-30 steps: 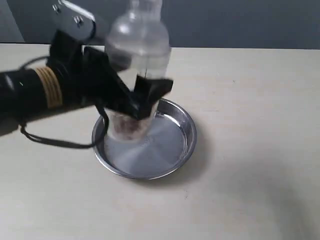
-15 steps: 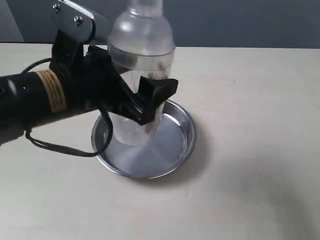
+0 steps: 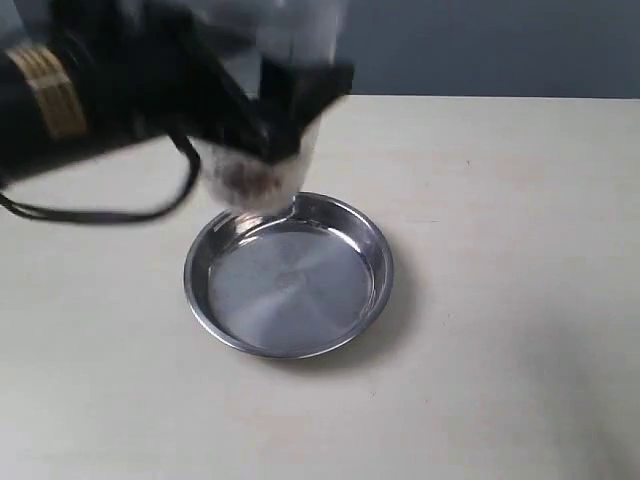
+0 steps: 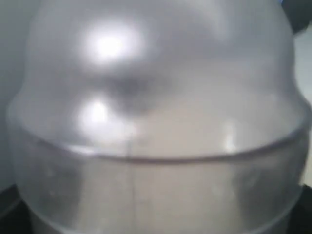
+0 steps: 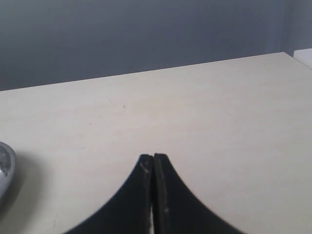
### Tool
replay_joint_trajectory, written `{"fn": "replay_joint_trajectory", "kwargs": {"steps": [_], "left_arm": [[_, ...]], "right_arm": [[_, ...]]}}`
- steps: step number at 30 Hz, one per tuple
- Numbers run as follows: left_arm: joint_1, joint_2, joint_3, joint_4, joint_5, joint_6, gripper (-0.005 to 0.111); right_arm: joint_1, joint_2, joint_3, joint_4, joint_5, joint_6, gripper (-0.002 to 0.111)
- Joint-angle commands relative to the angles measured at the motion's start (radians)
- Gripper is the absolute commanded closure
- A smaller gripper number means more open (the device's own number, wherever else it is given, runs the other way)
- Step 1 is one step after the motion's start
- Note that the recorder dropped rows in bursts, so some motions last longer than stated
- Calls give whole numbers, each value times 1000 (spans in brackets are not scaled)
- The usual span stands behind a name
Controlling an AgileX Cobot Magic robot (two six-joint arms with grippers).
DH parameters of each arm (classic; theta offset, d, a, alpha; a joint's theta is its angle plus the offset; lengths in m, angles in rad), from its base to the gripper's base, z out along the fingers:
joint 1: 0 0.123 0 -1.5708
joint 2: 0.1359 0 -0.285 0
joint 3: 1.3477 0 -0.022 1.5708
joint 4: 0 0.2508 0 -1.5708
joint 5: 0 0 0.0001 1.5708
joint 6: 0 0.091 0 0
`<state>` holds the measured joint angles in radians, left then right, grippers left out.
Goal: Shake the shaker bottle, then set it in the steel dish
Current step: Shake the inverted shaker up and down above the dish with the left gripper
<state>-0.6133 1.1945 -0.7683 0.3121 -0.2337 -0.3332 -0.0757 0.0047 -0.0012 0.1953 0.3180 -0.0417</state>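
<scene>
Left black gripper (image 3: 285, 100) is clamping the clear frosted plastic shaker bottle (image 3: 252, 178), blurred, holding it aloft above the round shiny steel dish (image 3: 375, 290); right gripper (image 5: 153, 168) is showing jaws pressed together

Lab-like test bench; bare beige table (image 3: 520, 300); grey wall (image 3: 480, 40)

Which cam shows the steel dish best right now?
Exterior view: the steel dish shows nearly whole, rim and bare bottom. Right wrist view catches only a rim sliver; left wrist view is filled by the shaker bottle.
</scene>
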Motion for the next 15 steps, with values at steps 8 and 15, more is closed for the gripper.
{"fn": "replay_joint_trajectory", "kwargs": {"steps": [8,15], "left_arm": [[0,-34,-26,-29,-176,41,106],[-9,127,78,-93,-74,21,106]], "right_arm": [[-3,-5,1,-2,-11,-2,109],[-3,-5,1,-2,-11,-2,109]]}}
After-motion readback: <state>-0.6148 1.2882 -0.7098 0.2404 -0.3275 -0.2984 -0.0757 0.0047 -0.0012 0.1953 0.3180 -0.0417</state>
